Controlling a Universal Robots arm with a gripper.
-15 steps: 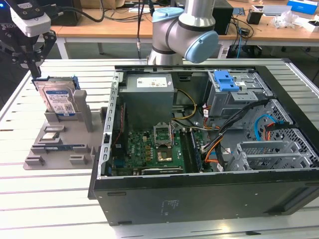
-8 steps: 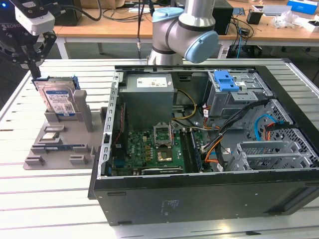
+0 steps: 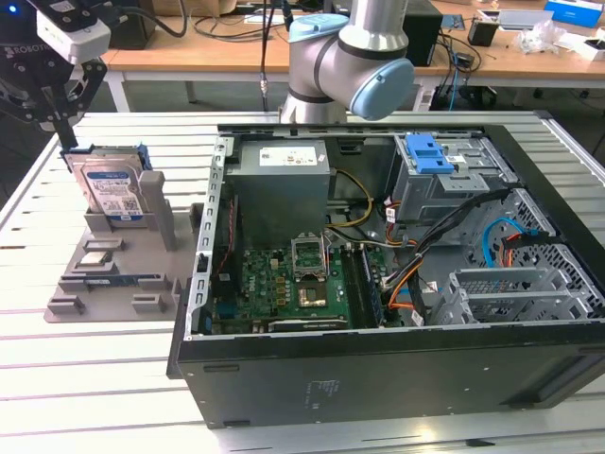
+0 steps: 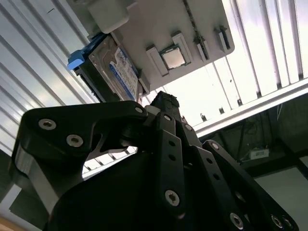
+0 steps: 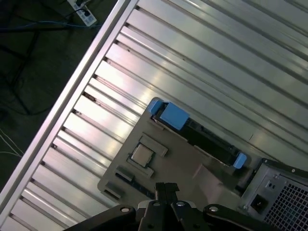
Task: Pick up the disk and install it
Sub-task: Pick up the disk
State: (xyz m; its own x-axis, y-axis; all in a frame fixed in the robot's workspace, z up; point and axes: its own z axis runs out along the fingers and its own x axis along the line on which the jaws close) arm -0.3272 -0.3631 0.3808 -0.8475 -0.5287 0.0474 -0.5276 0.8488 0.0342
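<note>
Disk (image 3: 112, 189): stands on edge in a slot at the far end of the grey holder (image 3: 123, 274), which rests on the slatted table (image 3: 95, 378) at the exterior view's left. Sits close beside the open computer case (image 3: 378, 369) at the exterior view's right. Faces the near side with its blue-and-white label and carries the blue frame along its edges. Nearer on the same holder, a small square chip (image 3: 97, 244) lying flat in its recess.

Gripper (image 3: 64, 142): hangs over the far left corner of the disk, a little toward the exterior view's left of its top edge, and appears clear of it. Looks pressed together at the tips in both wrist views and pinches nothing.

Judged as the approach for the pick, with the grasp not yet made. To do it well:
- Spread the fingers wider than the thickness of the disk before any descent.
- Shift toward the exterior view's right until centred over the top edge.
- Turn the wrist so the pads meet the two flat faces rather than the blue end tabs.
- Come down straight, stopping short of the holder's walls.
- Close firmly on metal, not on the label's edge.
- Keep any lift in line with the slot, since a tilt would probably bind the frame against the holder.
</note>
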